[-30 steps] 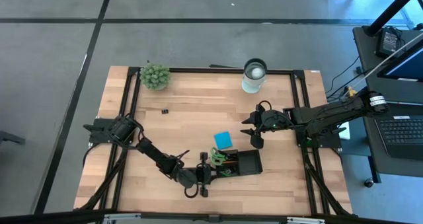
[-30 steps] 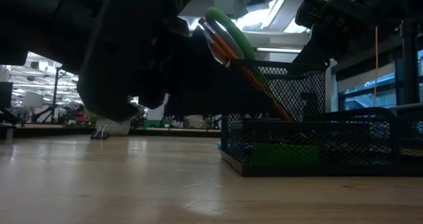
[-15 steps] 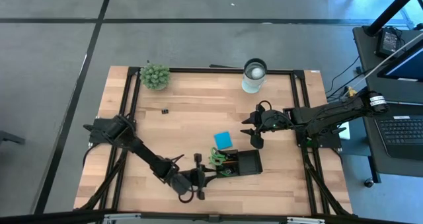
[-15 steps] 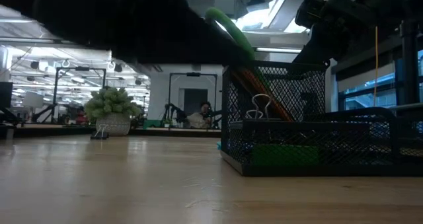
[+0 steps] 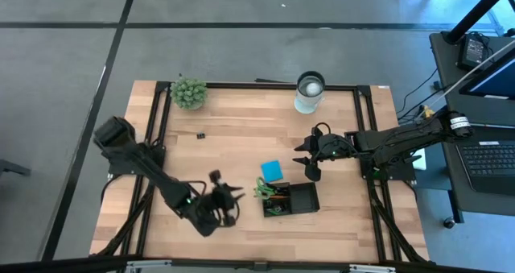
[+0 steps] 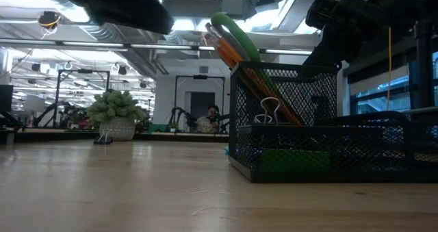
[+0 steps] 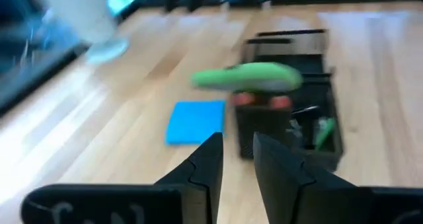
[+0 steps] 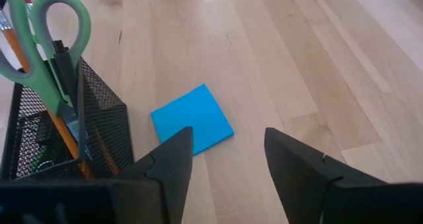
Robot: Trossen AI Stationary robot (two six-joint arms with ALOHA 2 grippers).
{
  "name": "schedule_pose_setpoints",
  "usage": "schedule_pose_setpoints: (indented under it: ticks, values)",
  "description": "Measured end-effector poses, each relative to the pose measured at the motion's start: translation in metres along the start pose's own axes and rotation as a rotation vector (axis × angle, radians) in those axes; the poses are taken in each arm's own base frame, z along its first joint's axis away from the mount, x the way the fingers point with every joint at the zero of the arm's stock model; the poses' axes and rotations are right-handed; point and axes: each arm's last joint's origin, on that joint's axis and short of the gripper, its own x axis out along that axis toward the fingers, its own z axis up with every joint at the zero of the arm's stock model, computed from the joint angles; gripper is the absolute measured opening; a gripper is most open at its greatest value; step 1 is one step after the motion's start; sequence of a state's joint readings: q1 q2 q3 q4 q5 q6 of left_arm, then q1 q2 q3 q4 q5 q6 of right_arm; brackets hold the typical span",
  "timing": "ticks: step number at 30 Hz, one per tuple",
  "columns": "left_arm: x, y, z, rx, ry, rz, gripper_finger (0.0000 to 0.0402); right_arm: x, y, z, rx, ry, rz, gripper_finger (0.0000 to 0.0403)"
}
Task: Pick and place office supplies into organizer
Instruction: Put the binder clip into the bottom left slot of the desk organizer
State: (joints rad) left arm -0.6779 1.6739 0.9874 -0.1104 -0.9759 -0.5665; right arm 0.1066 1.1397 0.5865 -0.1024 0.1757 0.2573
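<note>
Standing on the table near its front edge, the organizer is a black mesh tray with a taller mesh compartment at its left end. Scissors with green handles lean out of that tall compartment, handles up, alongside orange pencils. A clip with silver wire loops hangs on the mesh, and a green block lies in the low part. The blue pad lies flat on the wood just beyond the organizer's left end, not in any compartment. A small black clip lies well apart, toward the far left of the table.

The left gripper hangs above the table to the left of the organizer, clear of it; its fingers stand a narrow gap apart with nothing between them. The right gripper waits beyond the organizer's right end, fingers spread wide and empty, looking down on the pad.

A plant ball sits at the far left corner, a white cup at the far edge right of centre.
</note>
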Motion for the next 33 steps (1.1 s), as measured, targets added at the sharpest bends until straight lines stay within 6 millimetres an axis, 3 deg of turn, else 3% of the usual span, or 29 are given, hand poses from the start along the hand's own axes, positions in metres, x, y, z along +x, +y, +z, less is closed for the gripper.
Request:
schedule_pose_setpoints:
  ticks: [6, 11, 20, 26, 33]
  values:
    - [-0.022, 0.034, 0.009, -0.103, 0.118, 0.046, 0.0079, 0.000, 0.000, 0.000, -0.005, 0.000, -0.001, 0.0189]
    - [-0.025, 0.066, 0.018, -0.259, 0.201, 0.126, 0.0079, 0.000, 0.000, 0.000, -0.005, 0.000, -0.001, 0.0189]
    - [-0.009, 0.126, 0.026, -0.275, 0.434, 0.283, 0.0086, 0.000, 0.000, 0.000, -0.041, -0.005, -0.001, 0.0189]
    - [0.001, 0.167, 0.021, -0.476, 0.687, 0.441, 0.0087, 0.000, 0.000, 0.001, -0.069, -0.008, 0.000, 0.0189]
    - [0.010, 0.205, 0.019, -0.428, 0.819, 0.565, 0.0088, 0.000, 0.000, 0.001, -0.111, -0.007, 0.001, 0.0189]
